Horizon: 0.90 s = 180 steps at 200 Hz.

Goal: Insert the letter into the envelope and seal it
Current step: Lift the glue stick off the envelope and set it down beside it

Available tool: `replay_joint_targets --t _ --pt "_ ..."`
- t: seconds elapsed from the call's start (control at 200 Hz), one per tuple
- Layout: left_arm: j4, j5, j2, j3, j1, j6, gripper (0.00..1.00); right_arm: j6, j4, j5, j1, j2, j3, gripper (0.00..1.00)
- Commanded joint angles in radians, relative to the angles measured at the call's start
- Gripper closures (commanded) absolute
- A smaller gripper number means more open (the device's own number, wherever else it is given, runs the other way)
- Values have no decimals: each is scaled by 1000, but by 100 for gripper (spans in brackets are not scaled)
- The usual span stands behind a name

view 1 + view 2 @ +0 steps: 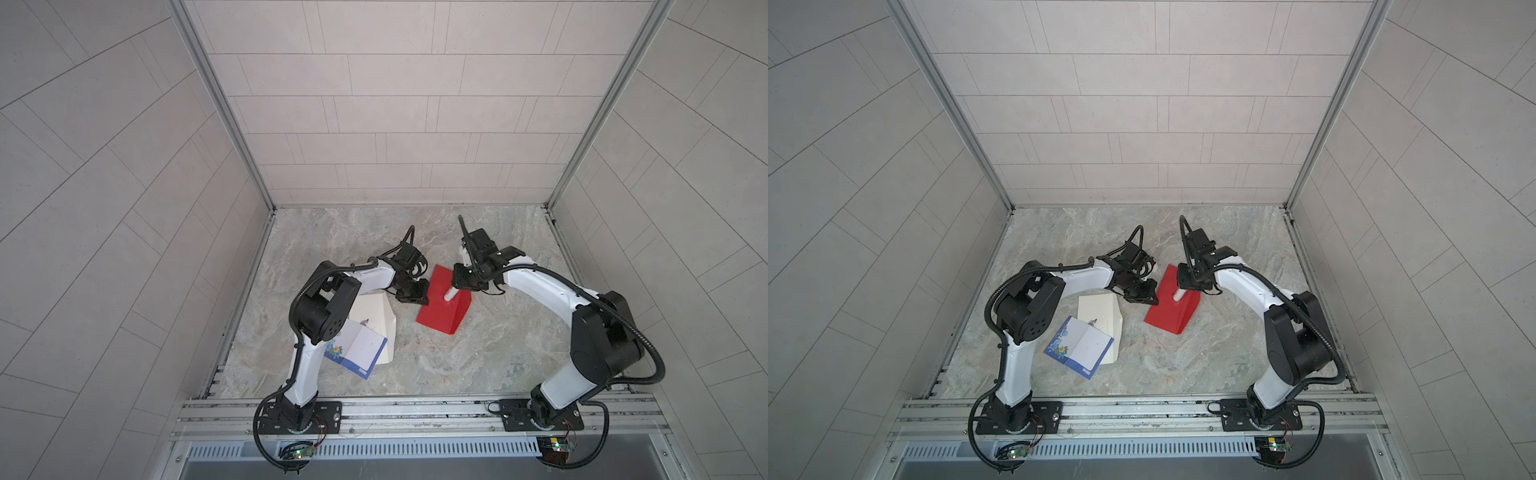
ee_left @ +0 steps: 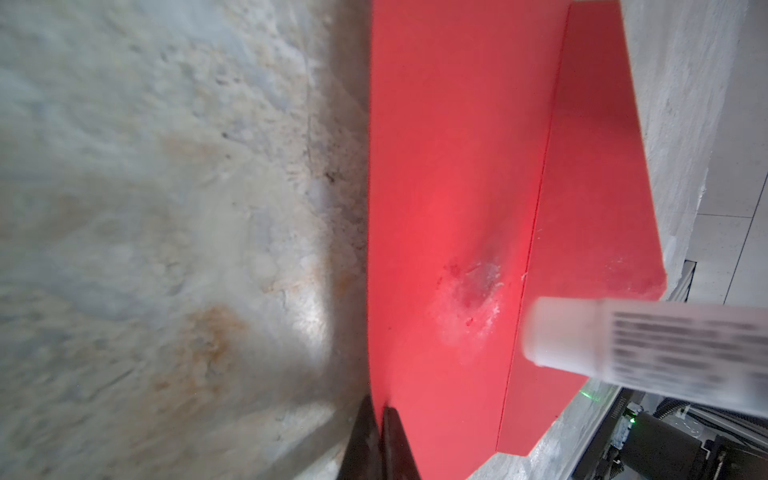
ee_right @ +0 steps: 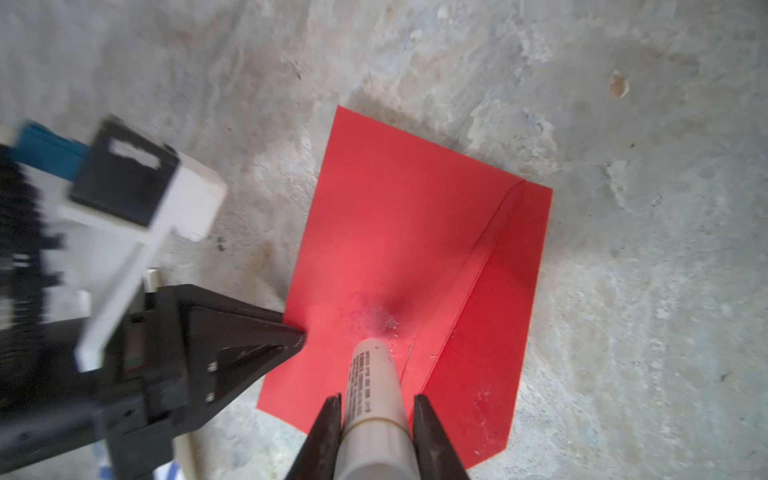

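On the grey marble table [image 1: 415, 370] I see a red envelope [image 1: 436, 320] and, apart, white paper [image 1: 370, 309] under a blue-edged card [image 1: 361, 347].

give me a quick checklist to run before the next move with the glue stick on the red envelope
1. Grip on the glue stick: ok, the right gripper has a jaw on each side of the tube.
2. Hold on the red envelope: ok, the left gripper is shut on its edge.
3. Glue on the envelope: ok, one smear beside the fold.
4. Stick tip touching the paper: cannot tell.
5. Closing of the flap: not ok, it is raised, not pressed down.
6. Letter inside: cannot tell; a blue-edged card lies outside on white paper.
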<state>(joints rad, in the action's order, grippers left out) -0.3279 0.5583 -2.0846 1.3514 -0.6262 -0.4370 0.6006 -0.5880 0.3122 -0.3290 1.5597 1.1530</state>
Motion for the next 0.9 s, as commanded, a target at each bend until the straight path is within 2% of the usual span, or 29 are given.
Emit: replay_joint_targets --t 0.0,0.14,0.215,0.375,0.53,0.706,0.896 --pt "-38 -48 23 -21 9 7 100 34 17 155 108 -96 -7 100" --pt "-37 -51 20 -23 14 -2 100 -2 -150 89 253 -148 -18 100" --pt "-34 -51 20 -24 15 -5 100 -31 -231 110 312 -130 -29 100" --pt "-26 -51 15 -21 14 -5 100 -135 -345 201 323 -82 -68 100" --pt "-25 -43 12 -18 14 -5 100 -167 -334 272 323 -24 -130 100" --pt "-20 -31 8 -15 13 -2 100 -114 -272 233 315 94 -92 100" --pt "-23 -36 18 -23 12 7 100 -30 -117 256 315 228 -85 100"
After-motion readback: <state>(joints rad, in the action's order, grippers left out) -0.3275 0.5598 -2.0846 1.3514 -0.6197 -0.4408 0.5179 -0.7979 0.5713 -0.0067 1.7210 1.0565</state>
